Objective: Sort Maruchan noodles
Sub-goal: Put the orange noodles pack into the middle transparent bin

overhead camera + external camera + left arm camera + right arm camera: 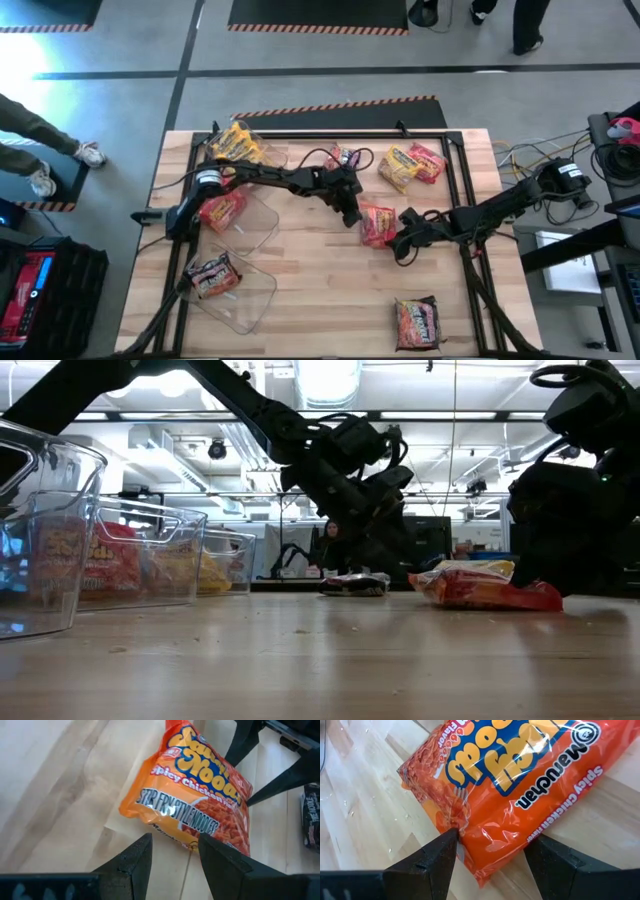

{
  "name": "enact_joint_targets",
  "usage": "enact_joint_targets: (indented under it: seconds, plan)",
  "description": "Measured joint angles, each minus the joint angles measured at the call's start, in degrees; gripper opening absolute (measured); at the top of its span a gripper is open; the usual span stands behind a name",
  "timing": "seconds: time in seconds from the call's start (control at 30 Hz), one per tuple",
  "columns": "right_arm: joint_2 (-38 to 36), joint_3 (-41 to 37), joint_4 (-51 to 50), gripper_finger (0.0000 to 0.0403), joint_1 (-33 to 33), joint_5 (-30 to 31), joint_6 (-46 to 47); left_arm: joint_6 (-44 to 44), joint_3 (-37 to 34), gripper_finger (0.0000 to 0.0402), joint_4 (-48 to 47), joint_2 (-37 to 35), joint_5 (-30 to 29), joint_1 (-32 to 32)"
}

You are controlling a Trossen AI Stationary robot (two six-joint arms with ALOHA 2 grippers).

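An orange Maruchan noodles packet [376, 224] lies flat on the wooden table [320, 300] near its middle. It also shows in the low view as the orange packet [485, 588]. My left gripper [175, 851] hovers open at one end of the orange packet [195, 795], slanting down, and wood shows between its fingers. From the table's right, my right gripper [492, 850] stands open over the opposite end of the orange packet [520, 780], one finger on each side. In the high view, my left gripper [352, 214] and my right gripper [402, 238] flank the packet. My left gripper: the packet's edge [186, 843] reaches the level of the fingertips, and I cannot tell whether they touch it. My right gripper: one fingertip [445, 842] meets the packet's crimped edge [457, 822], with the jaws part open. The packet rests on the table; I cannot tell whether it is squeezed.
Three clear bins at the left hold packets: a far bin [240, 147], a middle bin [228, 210] and a near bin [225, 282]. Loose packets lie far right [410, 165], far middle [345, 157] and near the front edge [417, 322]. Black frame rails [462, 200] run along the table's right side.
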Motion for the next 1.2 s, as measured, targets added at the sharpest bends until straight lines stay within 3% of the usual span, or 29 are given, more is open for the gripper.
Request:
enact_joint_targets:
  seconds: [0.2,0.5,0.97,1.2]
  plan:
    - [-2.7,-0.3,2.2,0.0219,0.0,-2.1,-2.5,1.6,0.0,0.0144,0.0,0.0,0.0,0.5]
    - [-9.9,3.8,-5.6,0.0219,0.5,-4.1,-2.6,4.5,0.0,0.0144,0.1,0.0,0.0,0.4]
    - [-9.2,13.3,-5.5,0.0219,1.0,-4.4,-7.9,7.4,0.0,0.0144,1.0,0.0,0.0,0.5]
    - [-3.2,13.2,-7.6,0.0219,1.0,-3.7,-3.1,7.4,0.0,0.0144,-0.1,0.0,0.0,0.6]
